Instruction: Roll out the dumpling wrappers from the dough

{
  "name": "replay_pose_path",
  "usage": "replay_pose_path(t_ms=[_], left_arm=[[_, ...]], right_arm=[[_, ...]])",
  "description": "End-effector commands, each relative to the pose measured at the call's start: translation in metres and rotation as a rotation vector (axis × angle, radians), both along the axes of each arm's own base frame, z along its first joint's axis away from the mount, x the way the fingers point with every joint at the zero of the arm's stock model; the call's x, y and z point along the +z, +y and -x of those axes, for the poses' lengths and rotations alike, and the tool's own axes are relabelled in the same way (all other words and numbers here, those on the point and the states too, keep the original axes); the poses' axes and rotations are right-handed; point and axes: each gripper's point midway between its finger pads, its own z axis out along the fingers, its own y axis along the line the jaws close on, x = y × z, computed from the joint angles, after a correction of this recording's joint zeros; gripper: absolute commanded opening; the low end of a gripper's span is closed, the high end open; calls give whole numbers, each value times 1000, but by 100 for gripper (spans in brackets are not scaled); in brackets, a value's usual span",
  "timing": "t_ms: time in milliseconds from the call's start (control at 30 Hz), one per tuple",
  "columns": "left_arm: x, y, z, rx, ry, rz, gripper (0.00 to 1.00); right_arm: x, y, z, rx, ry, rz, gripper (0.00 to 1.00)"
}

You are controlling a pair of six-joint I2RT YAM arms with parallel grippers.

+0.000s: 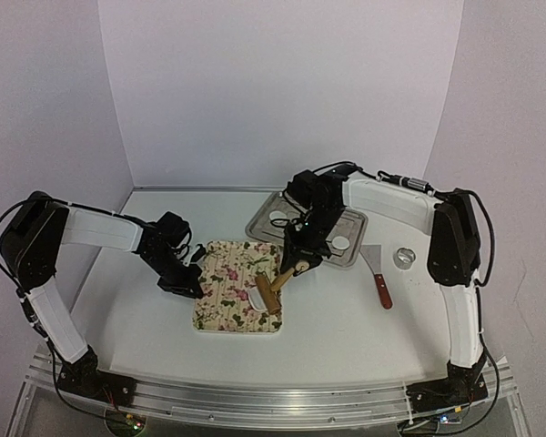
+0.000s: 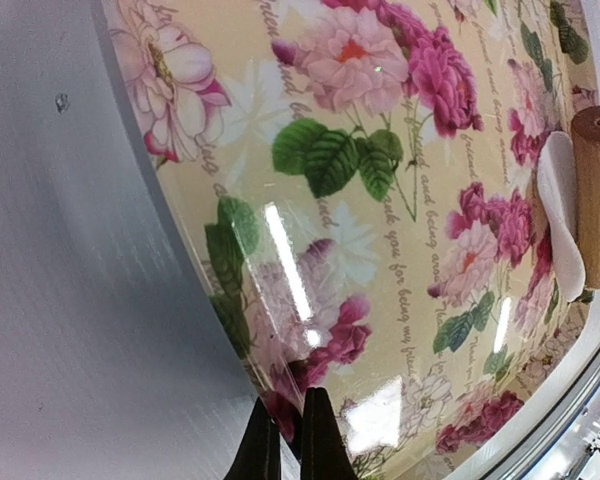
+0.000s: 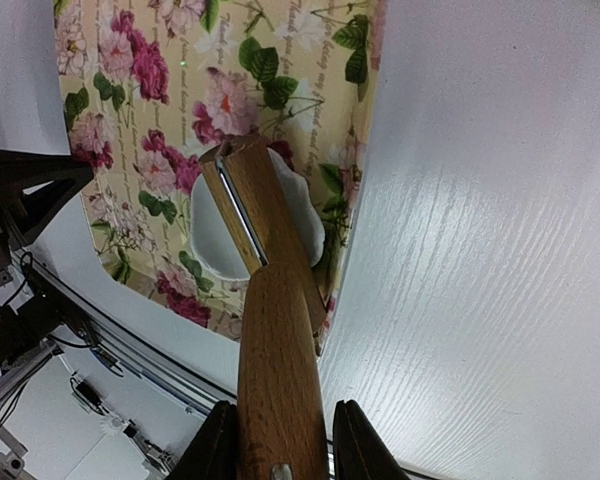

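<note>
R gripper [image 3: 280,440] clamps 1 pin [image 3: 275,330] by its handle, roller on 1 wrapper [image 3: 215,235] on the mat [image 2: 380,200]. 2 more wrappers [image 1: 278,217] [image 1: 342,243] in 1 tray [image 1: 259,223]. L gripper [image 2: 290,435] pinched tight, empty, tips at mat edge. 1 scraper [image 1: 379,273], 1 ring cutter [image 1: 404,258] to the right.

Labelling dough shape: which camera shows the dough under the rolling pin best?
Right wrist: dough shows nearly whole on the floral board, only its middle hidden by the rolling pin. Left wrist catches an edge-on sliver; top view, a small white patch.
</note>
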Motion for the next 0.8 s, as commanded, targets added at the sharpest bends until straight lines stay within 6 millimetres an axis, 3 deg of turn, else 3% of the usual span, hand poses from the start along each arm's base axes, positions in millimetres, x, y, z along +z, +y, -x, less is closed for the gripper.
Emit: replay_pose_path(t_ms=[0, 200, 400, 500, 567, 767], left_arm=[[11, 15, 7, -27, -9, -56, 0], [7, -12, 34, -167, 4, -56, 0], [1, -19, 24, -205, 8, -82, 0], [4, -27, 16, -240, -22, -77, 1], [4, -32, 8, -244, -36, -78, 6], [16, -31, -7, -89, -30, -99, 37]], right_arm=[[27, -34, 21, 22, -114, 163, 0], [49, -23, 55, 125, -169, 115, 0], [53, -53, 79, 149, -172, 209, 0], [54, -52, 94, 204, -163, 190, 0], [58, -41, 104, 254, -158, 158, 0], [73, -6, 124, 372, -159, 93, 0]])
